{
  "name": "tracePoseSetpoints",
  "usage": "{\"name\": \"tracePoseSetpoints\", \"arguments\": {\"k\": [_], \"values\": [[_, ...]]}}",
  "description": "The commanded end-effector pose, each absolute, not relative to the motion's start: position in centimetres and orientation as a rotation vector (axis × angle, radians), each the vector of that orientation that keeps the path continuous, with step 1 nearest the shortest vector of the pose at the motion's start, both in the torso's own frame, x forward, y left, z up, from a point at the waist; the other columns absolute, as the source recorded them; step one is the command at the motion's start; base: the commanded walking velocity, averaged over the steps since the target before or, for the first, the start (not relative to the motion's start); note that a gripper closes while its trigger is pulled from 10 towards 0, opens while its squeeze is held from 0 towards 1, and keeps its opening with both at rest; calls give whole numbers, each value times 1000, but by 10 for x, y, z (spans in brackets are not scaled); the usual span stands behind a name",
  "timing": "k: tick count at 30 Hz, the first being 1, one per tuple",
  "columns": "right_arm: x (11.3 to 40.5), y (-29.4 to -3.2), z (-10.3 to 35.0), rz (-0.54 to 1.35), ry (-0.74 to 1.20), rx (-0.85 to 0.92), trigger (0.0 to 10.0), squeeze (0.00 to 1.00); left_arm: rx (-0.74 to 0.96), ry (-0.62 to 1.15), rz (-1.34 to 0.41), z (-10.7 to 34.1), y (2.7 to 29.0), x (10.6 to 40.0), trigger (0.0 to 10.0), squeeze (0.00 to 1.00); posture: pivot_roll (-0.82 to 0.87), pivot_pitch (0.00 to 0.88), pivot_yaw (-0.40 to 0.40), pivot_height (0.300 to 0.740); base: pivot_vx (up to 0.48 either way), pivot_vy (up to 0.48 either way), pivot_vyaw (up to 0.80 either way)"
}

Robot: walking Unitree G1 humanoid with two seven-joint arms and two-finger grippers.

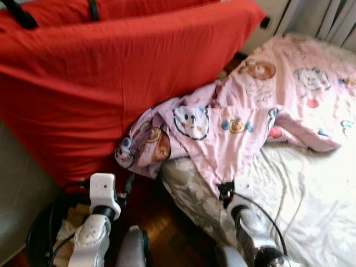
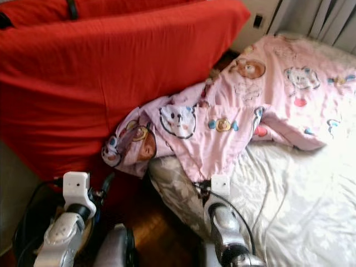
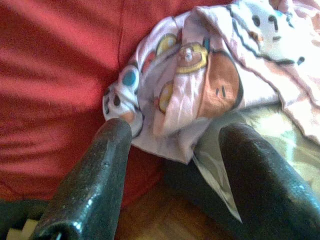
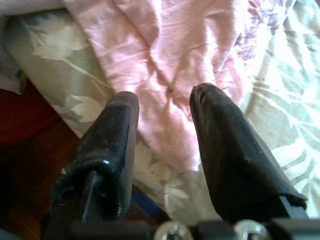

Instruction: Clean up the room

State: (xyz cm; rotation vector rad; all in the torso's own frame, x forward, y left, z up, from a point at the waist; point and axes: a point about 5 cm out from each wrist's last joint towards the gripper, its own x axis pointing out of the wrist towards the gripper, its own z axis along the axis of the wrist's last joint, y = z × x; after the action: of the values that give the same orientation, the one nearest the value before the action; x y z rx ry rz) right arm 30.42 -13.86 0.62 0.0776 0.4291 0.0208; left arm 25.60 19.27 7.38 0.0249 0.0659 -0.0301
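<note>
Both grippers, left (image 3: 172, 150) and right (image 4: 162, 107), gape before the pink blanket (image 1: 245, 111) crowded by a red cushion (image 1: 111, 72).

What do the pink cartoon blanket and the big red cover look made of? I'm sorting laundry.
The pink cartoon blanket looks like thin printed woven cotton, matte: it creases sharply and drapes limp over the bed edge. The red cover looks like a smooth, matte woven fabric, pulled in long soft folds; its fibre cannot be told.
</note>
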Motion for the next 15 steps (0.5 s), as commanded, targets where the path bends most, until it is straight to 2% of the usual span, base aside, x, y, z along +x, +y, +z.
{"name": "tracePoseSetpoints", "arguments": {"k": [1,3,4,5,6,15], "values": [[300,-141,0,6,474,74,10000,0,7,89,-21,72,193,249,10000,0,101,301,-48,622,0,0,0],[301,-142,1,7,473,77,10000,0,6,91,-18,73,193,245,10000,0,113,318,-51,622,0,0,0],[303,-142,2,8,473,81,10000,55,6,94,-15,73,193,241,10000,0,120,328,-53,622,0,0,0],[303,-142,2,8,473,81,10000,55,6,94,-15,73,193,241,10000,0,120,328,-53,622,0,0,0],[305,-143,4,12,472,76,10000,1000,6,101,-12,73,193,236,10000,0,124,340,-54,622,0,0,0],[312,-149,9,-17,488,55,10000,1000,13,124,3,77,194,219,10000,0,151,373,-55,622,0,0,0]]}}
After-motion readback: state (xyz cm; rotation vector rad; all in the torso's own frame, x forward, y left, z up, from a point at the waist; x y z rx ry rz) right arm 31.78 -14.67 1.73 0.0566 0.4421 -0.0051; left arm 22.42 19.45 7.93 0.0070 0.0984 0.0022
